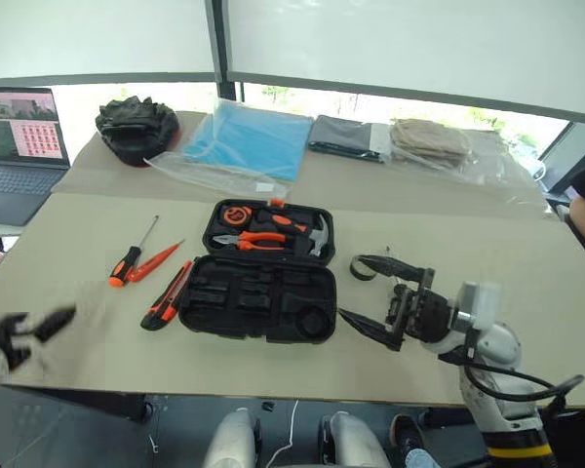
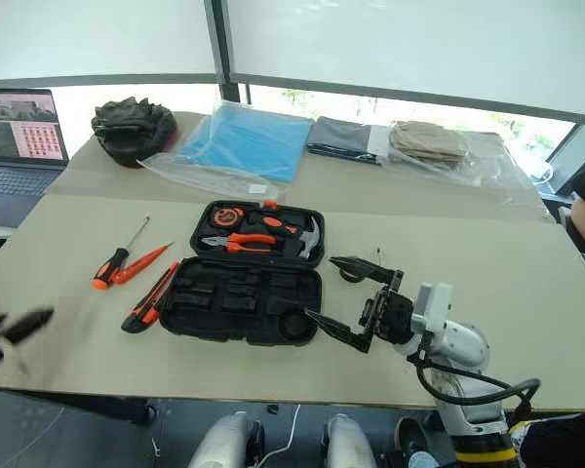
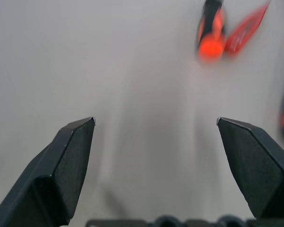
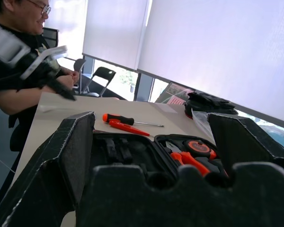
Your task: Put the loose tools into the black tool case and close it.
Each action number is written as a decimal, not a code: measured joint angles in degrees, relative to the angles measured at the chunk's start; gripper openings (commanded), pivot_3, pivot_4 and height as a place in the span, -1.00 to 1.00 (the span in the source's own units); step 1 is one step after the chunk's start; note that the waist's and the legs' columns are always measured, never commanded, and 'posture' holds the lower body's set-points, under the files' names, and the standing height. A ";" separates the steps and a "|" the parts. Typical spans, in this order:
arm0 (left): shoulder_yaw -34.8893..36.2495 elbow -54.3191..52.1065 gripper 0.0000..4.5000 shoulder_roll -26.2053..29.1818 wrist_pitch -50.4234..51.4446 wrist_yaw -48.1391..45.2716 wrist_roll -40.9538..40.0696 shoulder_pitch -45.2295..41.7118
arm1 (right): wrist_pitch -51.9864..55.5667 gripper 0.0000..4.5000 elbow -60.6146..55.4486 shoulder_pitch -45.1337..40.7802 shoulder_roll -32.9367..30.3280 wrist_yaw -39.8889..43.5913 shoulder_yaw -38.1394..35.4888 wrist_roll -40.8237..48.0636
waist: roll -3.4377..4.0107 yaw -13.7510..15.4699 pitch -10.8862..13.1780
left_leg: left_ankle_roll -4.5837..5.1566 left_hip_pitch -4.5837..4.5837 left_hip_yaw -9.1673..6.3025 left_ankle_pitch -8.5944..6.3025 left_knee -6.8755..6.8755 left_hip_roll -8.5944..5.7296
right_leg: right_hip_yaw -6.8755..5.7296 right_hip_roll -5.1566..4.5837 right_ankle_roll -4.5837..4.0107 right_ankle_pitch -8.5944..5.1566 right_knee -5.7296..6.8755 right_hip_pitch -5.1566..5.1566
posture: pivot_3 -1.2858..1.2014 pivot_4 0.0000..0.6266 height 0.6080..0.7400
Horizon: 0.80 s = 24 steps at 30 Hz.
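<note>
The black tool case (image 1: 265,268) lies open mid-table, its far half holding pliers (image 1: 253,242), a hammer (image 1: 315,236) and a tape measure (image 1: 235,214), its near half's slots apparently bare. Left of it lie a screwdriver (image 1: 129,258) touching the tester pen (image 1: 156,259), and the utility knife (image 1: 166,295) just beside the case. Both claws stand spread wide and empty: the left gripper (image 1: 29,327) at the table's near left edge, the right gripper (image 1: 366,295) just right of the case.
</note>
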 measured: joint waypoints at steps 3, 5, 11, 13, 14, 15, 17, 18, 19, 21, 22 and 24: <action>-6.44 2.92 0.98 3.16 6.19 3.57 -0.02 -12.10 | -0.71 0.96 2.15 0.00 0.90 -0.06 -0.05 -1.01 | -0.01 -0.94 -0.01 | 0.43 0.00 0.18 0.19 -0.07 -0.06 | 0.13 0.02 0.02 0.44 0.02 -0.06 | 0.03 -0.52 1.00; -12.22 5.41 0.98 4.04 6.57 3.74 1.51 -16.92 | -1.47 0.96 3.13 -0.25 1.93 -0.02 0.28 -1.86 | 0.03 -1.24 0.02 | 0.28 0.01 0.18 0.18 -0.22 -0.02 | 0.14 0.12 -0.19 0.39 0.07 -0.13 | 0.03 -0.52 1.00; -27.26 17.79 0.98 3.72 4.70 2.71 11.39 -27.02 | -4.38 0.96 5.81 0.37 2.55 0.39 0.10 -3.07 | 0.02 -1.86 0.04 | -0.12 0.02 0.13 0.04 -0.32 0.25 | 0.14 0.63 -0.47 0.27 0.10 -0.19 | 0.03 -0.52 1.00; -28.72 20.05 0.98 3.51 3.77 1.93 12.94 -29.60 | -4.97 0.96 5.95 0.80 2.64 0.31 0.00 -3.17 | 0.02 -1.81 0.04 | -0.16 0.01 0.12 0.03 -0.32 0.28 | 0.14 0.69 -0.50 0.25 0.11 -0.20 | 0.03 -0.52 1.00; -29.35 21.31 0.98 3.01 3.13 1.66 13.92 -31.17 | -5.20 0.96 5.93 1.21 2.66 0.18 -0.05 -3.21 | 0.02 -1.74 0.04 | -0.16 0.02 0.12 0.03 -0.32 0.28 | 0.14 0.69 -0.50 0.25 0.11 -0.20 | 0.03 -0.52 1.00; -29.81 23.71 0.98 1.86 2.09 1.34 15.13 -33.23 | -5.51 0.96 5.88 1.91 2.72 0.05 -0.07 -3.28 | 0.03 -1.64 0.04 | -0.16 0.02 0.12 0.03 -0.32 0.28 | 0.14 0.69 -0.50 0.25 0.12 -0.19 | 0.03 -0.52 1.00; -31.05 26.77 0.98 0.83 0.82 0.86 17.01 -34.62 | -5.90 0.96 5.81 3.00 2.76 -0.02 -0.03 -3.66 | 0.02 -1.59 0.04 | -0.16 0.03 0.13 0.03 -0.28 0.28 | 0.15 0.69 -0.50 0.25 0.12 -0.18 | 0.03 -0.52 1.00; -31.72 28.14 0.87 0.40 0.29 0.63 18.06 -34.90 | -5.91 0.98 5.76 3.25 2.77 -0.08 0.05 -3.81 | 0.02 -1.67 0.04 | -0.15 0.03 0.14 0.03 -0.26 0.28 | 0.17 0.70 -0.49 0.25 0.13 -0.18 | 0.03 -0.52 1.00; -32.23 29.10 0.74 -0.11 -0.02 0.30 19.02 -34.93 | -5.91 1.00 5.50 3.40 2.77 -0.26 0.05 -4.14 | 0.02 -1.75 0.04 | -0.15 0.03 0.15 0.03 -0.25 0.28 | 0.19 0.70 -0.49 0.25 0.13 -0.18 | 0.03 -0.52 1.00; -32.40 30.07 0.51 -1.18 -0.08 -0.24 20.08 -34.89 | -5.91 1.00 4.70 3.45 2.77 -0.79 0.03 -4.19 | 0.01 -1.76 0.04 | -0.15 0.02 0.13 0.03 -0.22 0.30 | 0.19 0.71 -0.49 0.25 0.15 -0.18 | 0.03 -0.52 1.00; -32.40 30.21 0.34 -1.43 -0.08 -0.54 20.34 -34.85 | -5.91 1.00 4.45 3.45 2.77 -1.26 0.02 -4.23 | 0.00 -1.72 0.03 | -0.15 0.02 0.12 0.03 -0.21 0.31 | 0.18 0.72 -0.49 0.25 0.16 -0.18 | 0.03 -0.52 1.00; -32.03 30.60 0.00 -1.99 -0.07 -1.27 20.76 -34.86 | -5.93 1.00 4.15 3.44 2.64 -1.77 -0.07 -4.41 | 0.00 -1.64 0.03 | -0.15 0.02 0.12 0.03 -0.20 0.31 | 0.19 0.70 -0.49 0.25 0.16 -0.17 | 0.03 -0.52 1.00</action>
